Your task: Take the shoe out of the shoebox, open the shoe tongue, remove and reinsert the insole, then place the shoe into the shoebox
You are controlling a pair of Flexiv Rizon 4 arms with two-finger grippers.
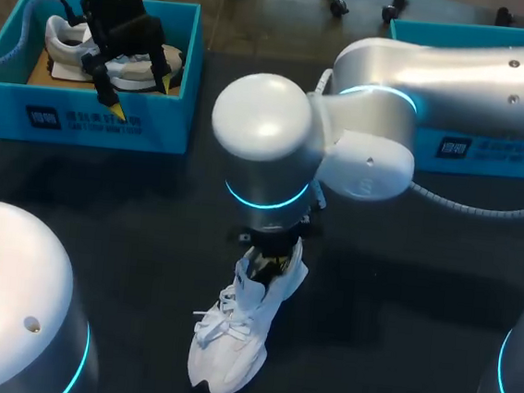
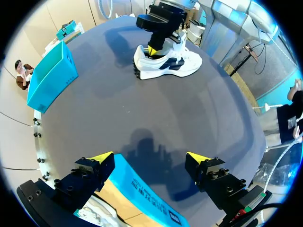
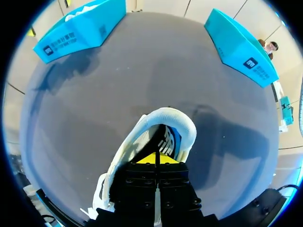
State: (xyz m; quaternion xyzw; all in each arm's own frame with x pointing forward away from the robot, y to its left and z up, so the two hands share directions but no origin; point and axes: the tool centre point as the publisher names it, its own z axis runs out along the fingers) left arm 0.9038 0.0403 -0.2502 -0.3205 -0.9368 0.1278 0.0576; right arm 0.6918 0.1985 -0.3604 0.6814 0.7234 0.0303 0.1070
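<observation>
- Twice showing a white shoe: once as the shoe (image 1: 235, 333) standing sole-down on the dark table (image 1: 146, 241) directly under the right gripper (image 3: 156, 158), and once as a second shoe (image 1: 65, 43) lying inside the shoebox (image 1: 92, 124) beneath the left gripper (image 1: 139, 92).
- Pressing the right gripper's yellow tips together, with no gap visible, down inside the heel opening of the shoe; not revealing whether anything thin is being pinched between them.
- Ringing those closed tips with the padded white collar (image 3: 177, 124), and exposing a dark and blue interior just ahead of them.
- Trailing the laces (image 1: 232, 316) back under the right gripper's body, toward the toe.
- Spreading the left gripper's fingers wide and gripping nothing, while hovering over the printed wall of the shoebox, which is passing below and between the two tips.
- Keeping one left finger above the box's inside and the other above the table outside it.
- Placing the shoe and the right gripper well ahead of the left gripper, across the table.
- Setting the shoebox and a second blue box (image 1: 498, 154) well ahead of the right gripper, one off to each side, both well apart from the shoe.
</observation>
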